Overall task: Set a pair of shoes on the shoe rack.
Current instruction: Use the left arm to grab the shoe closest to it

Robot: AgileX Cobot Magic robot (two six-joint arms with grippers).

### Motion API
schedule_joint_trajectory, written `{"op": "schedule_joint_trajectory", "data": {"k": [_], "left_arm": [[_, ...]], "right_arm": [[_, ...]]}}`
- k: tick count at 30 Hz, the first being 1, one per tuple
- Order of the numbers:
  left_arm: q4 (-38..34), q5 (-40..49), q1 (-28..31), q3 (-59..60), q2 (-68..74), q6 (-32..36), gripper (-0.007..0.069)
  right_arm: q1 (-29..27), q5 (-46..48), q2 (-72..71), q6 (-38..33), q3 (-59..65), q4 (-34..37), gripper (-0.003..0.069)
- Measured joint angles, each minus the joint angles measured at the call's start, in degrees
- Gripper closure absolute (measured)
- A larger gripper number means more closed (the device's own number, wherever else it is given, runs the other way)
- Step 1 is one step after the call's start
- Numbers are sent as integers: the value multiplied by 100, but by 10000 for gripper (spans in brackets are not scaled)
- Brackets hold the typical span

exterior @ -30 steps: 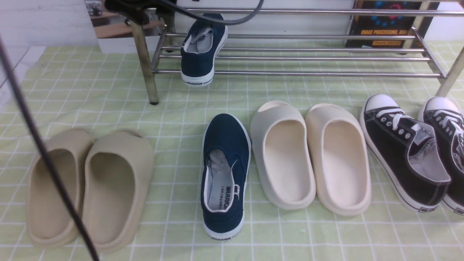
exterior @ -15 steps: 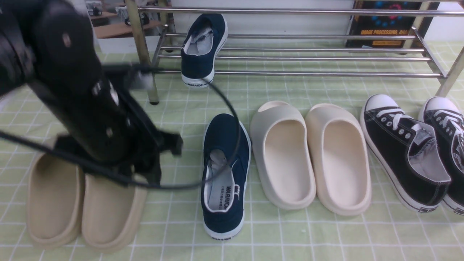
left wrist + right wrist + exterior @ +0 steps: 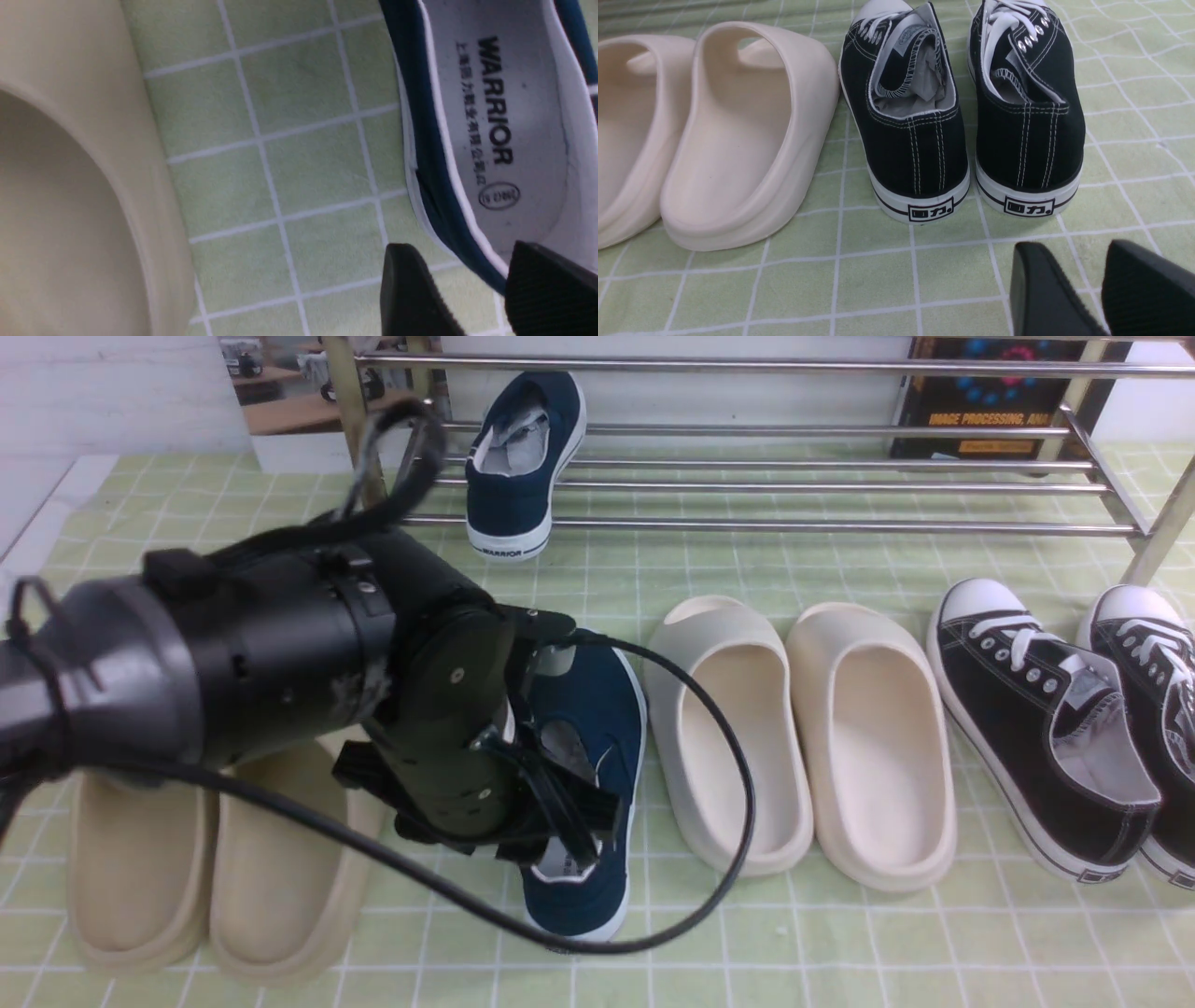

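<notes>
One navy slip-on shoe (image 3: 518, 476) lies on the shoe rack (image 3: 794, 525) near its left end, toe pointing back. The other navy shoe (image 3: 597, 700) sits on the green checked cloth in front, heel towards me. My left gripper (image 3: 574, 831) hangs over that shoe's heel end. In the left wrist view the left gripper (image 3: 460, 252) is open and straddles the shoe's side wall. One finger (image 3: 406, 289) is over the cloth, the other over the WARRIOR insole (image 3: 504, 116). My right gripper (image 3: 1069, 254) is open above the cloth with nothing between its fingers.
Beige foam slides (image 3: 140, 868) lie left of the floor shoe, partly under my left arm. Cream slides (image 3: 794, 737) lie to its right, then black lace-up sneakers (image 3: 1046, 719). A dark book (image 3: 990, 401) stands behind the rack's right end. A cable loops over the floor shoe.
My left arm has swung away from the rack and come down over the floor shoe's heel, and its jaws have narrowed a little. The shoe on the rack stays put.
</notes>
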Motion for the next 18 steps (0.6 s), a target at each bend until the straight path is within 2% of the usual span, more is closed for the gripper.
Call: {"op": "schedule_joint_trajectory", "data": {"k": [6,13,18], "left_arm": [[99,-540,0,-33,234,-586,305],[105,-684,0,-33,699,-763,273],[105,-661,0,-33,923,-763,318]], "right_arm": [[0,0,0,0,0,0,419],[0,0,0,0,0,0,419],[0,0,0,0,0,0,419]]}}
